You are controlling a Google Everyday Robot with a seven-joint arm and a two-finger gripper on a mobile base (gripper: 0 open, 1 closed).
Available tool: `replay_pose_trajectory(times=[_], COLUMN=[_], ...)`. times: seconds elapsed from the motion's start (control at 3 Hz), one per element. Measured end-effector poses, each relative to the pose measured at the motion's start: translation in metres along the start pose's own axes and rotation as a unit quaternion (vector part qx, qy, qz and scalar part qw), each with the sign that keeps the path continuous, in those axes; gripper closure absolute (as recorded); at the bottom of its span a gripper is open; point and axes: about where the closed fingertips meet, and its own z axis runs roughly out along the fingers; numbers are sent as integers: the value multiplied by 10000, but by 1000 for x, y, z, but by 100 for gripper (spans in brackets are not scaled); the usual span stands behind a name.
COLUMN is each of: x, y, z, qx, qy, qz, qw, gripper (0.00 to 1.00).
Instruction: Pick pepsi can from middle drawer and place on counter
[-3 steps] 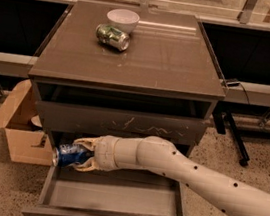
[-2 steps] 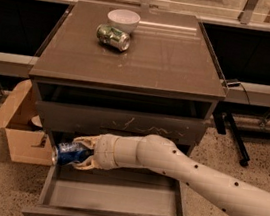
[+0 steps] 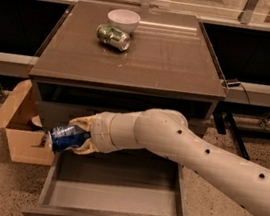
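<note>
I am clamping my hand [image 3: 78, 134] around the pepsi can [image 3: 62, 138], sideways over the middle drawer [image 3: 111, 197], so lifting straight up risks striking the table [image 3: 172, 60] edge.

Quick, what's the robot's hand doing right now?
Gripper: closed on the blue can, holding it sideways over the left side of the open drawer.

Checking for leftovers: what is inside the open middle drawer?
Inside the middle drawer only bare grey floor shows; the arm covers its rear strip. The gripper holds the pepsi can over the drawer's rear corner beside the cardboard box.
</note>
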Motion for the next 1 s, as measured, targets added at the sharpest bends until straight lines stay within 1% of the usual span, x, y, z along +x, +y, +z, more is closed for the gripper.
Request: replay_pose_trajectory(times=[0.33,0.67,1.0], x=[-24,-41,-43], y=[-34,-55,-56], z=[-28,-52,-53], qx=[-98,-90,-93], qy=[364,690,713], qz=[-364,-735,-768], qw=[9986,9949,9944], gripper=[100,100,100])
